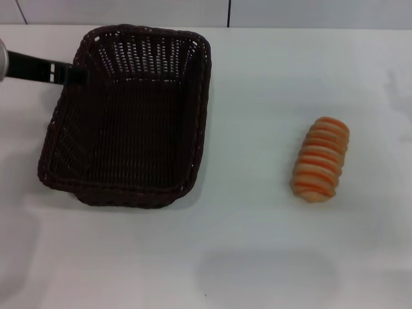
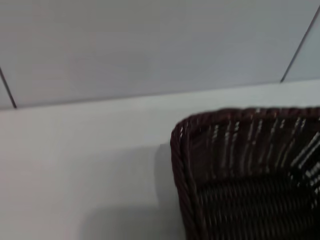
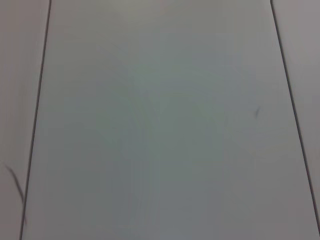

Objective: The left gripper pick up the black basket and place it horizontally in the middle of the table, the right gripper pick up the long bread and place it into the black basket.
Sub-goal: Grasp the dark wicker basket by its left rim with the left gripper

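Left gripper (image 1: 76,73): positioned at left rim of black basket (image 1: 129,122), far corner; finger state cannot be told. Basket seated on table (image 1: 257,257). Long bread (image 1: 321,159): laid well right of basket, open tabletop between.

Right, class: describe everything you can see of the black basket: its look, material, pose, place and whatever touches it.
The black basket is a large rectangular tray of very dark brown-black woven wicker, with sloped openwork sides and a braided rim. It sits upright and empty on the left half of the white table, its long side running away from the robot. The left gripper reaches in from the left to its far left rim; whether it grips is unclear. The long bread lies apart, to its right.
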